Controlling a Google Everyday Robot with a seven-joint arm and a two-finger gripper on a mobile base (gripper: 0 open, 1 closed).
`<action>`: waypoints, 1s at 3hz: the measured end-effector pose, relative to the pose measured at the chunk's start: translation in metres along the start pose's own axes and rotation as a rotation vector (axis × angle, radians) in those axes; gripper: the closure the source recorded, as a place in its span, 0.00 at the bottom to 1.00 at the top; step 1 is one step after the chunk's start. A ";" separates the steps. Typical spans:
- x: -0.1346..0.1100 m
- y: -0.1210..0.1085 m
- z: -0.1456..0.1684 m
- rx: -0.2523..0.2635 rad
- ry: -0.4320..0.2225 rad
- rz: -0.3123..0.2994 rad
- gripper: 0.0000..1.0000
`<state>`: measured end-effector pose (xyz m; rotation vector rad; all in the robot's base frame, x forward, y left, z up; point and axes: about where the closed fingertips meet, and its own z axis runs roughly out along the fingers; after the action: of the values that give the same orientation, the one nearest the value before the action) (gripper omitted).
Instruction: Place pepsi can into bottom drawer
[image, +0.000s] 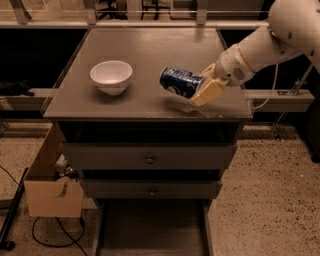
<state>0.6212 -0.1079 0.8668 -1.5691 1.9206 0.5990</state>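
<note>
Camera view: gripper (201, 83) clamps the tilted pepsi can (177, 81) by its right end; bottom drawer (150, 231) stands pulled out below.

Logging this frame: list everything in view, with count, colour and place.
pepsi can: one, dark blue with white markings, tilted on its side over the cabinet top's front right
bowl: one, white, on the cabinet top, left of the can
cabinet: one, grey-brown, centre
drawer fronts: two, grey, round knobs, shut, stacked under the top
bottom drawer: one, grey-brown, pulled open at floor level
cardboard box: one, tan, on the floor left of the cabinet
cables: black, count unclear, floor at bottom left
arm: one, white, reaching in from upper right
gripper: one, beige fingers, shut on the can's right end
</note>
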 end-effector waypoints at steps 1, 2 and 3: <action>-0.006 0.020 -0.028 0.006 -0.038 -0.029 1.00; 0.010 0.070 -0.054 0.023 -0.038 -0.036 1.00; 0.032 0.129 -0.069 0.053 -0.015 -0.032 1.00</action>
<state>0.4802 -0.1502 0.8929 -1.5555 1.8815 0.5401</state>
